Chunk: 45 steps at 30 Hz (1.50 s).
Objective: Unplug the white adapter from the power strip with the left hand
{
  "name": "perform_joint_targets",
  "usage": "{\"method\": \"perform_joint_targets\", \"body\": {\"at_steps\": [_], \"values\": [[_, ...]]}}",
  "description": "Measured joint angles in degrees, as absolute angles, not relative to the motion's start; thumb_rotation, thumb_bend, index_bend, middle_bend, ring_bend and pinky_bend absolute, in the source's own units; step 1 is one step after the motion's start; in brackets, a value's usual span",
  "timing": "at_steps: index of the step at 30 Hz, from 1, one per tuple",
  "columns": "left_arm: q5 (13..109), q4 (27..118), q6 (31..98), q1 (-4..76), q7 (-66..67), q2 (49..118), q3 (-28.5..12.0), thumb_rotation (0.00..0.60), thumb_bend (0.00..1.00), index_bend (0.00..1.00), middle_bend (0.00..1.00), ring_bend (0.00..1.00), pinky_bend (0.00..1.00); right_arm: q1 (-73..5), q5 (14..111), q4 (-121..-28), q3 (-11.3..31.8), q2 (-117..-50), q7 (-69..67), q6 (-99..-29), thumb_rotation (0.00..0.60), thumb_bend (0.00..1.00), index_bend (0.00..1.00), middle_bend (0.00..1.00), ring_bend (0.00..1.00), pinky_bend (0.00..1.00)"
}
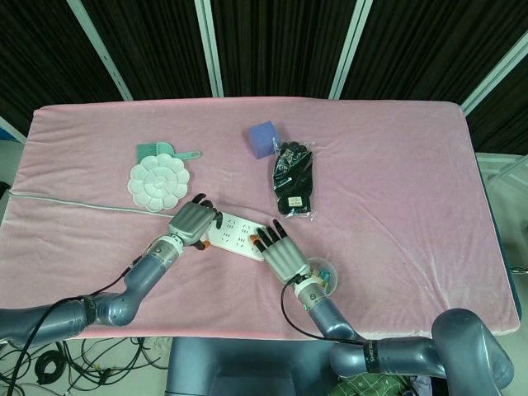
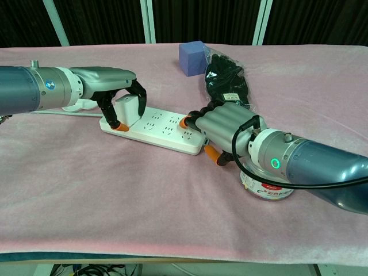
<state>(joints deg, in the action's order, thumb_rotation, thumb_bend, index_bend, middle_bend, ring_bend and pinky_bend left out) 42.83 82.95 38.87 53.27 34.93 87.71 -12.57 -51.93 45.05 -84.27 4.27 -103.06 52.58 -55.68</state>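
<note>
The left hand (image 2: 109,86) curls its fingers (image 2: 140,95) around a white adapter (image 2: 127,108), grasping it from above. The adapter stands plugged into the left end of a white power strip (image 2: 164,130), which lies on the pink worktop (image 2: 115,190). The right hand (image 2: 221,127) presses its bent fingers (image 2: 193,121) down on the strip's right end. A clear plastic jar sits beneath the right wrist; black gloves (image 1: 294,180) lie beyond.
</note>
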Motion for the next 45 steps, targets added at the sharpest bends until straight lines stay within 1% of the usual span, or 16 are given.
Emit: {"method": "perform_joint_targets", "body": {"at_steps": [4, 8, 11, 17, 24, 32, 35, 38, 43, 45], "values": [[39.38, 84.57, 40.76, 55.16, 37.07, 86.95, -12.22, 0.600, 0.64, 0.60, 0.63, 0.19, 0.09, -51.95, 45.00, -84.69, 4.42, -102.79, 52.43, -55.97, 0.600, 0.58, 0.31, 0.17, 0.12, 0.05], [39.96, 85.02, 44.79, 55.54, 38.32, 87.00, -11.61, 0.600, 0.64, 0.61, 0.64, 0.20, 0.10, -51.96, 44.77, -85.11, 4.33, -102.41, 52.18, -55.70, 0.600, 0.58, 0.32, 0.18, 0.13, 0.06], [42.20, 85.02, 47.66, 55.31, 38.59, 87.46, -10.79, 0.600, 0.64, 0.62, 0.64, 0.20, 0.10, -52.12, 45.28, -85.22, 3.94, -102.13, 52.03, -55.08, 0.600, 0.58, 0.33, 0.19, 0.14, 0.06], [50.89, 83.54, 50.39, 53.75, 34.15, 88.84, -9.70, 0.600, 0.66, 0.63, 0.65, 0.21, 0.13, -52.55, 45.59, -85.29, 3.20, -101.61, 52.09, -54.14, 0.600, 0.58, 0.36, 0.20, 0.14, 0.06], [65.98, 78.51, 55.05, 50.86, 19.48, 90.99, -8.28, 0.600, 0.66, 0.64, 0.65, 0.21, 0.13, -53.24, 44.10, -86.43, 3.14, -101.11, 53.33, -54.19, 0.600, 0.58, 0.37, 0.20, 0.14, 0.06], [76.98, 73.64, 61.93, 47.49, 2.03, 92.49, -6.78, 0.600, 0.65, 0.61, 0.64, 0.21, 0.13, -53.54, 43.15, -86.92, 3.51, -101.11, 53.58, -55.35, 0.600, 0.57, 0.37, 0.20, 0.15, 0.06], [79.36, 74.64, 63.48, 46.28, 1.08, 90.59, -5.67, 0.600, 0.64, 0.59, 0.63, 0.20, 0.12, -53.33, 44.30, -87.02, 4.54, -101.24, 52.19, -56.75, 0.600, 0.55, 0.37, 0.20, 0.15, 0.06], [79.76, 78.14, 64.85, 44.29, 4.35, 86.69, -4.05, 0.600, 0.63, 0.59, 0.62, 0.20, 0.12, -53.00, 46.35, -87.10, 5.70, -101.29, 50.39, -58.47, 0.600, 0.55, 0.37, 0.20, 0.14, 0.06], [80.08, 85.59, 68.75, 38.11, 9.00, 78.37, 0.04, 0.600, 0.62, 0.58, 0.62, 0.19, 0.12, -52.46, 48.93, -87.87, 8.11, -100.76, 48.06, -61.72, 0.600, 0.54, 0.36, 0.19, 0.14, 0.06], [80.36, 86.48, 70.14, 35.43, 7.74, 76.58, 1.78, 0.600, 0.59, 0.56, 0.60, 0.18, 0.12, -52.31, 49.37, -88.86, 9.28, -99.96, 47.44, -62.62, 0.600, 0.53, 0.36, 0.18, 0.14, 0.06]]}}
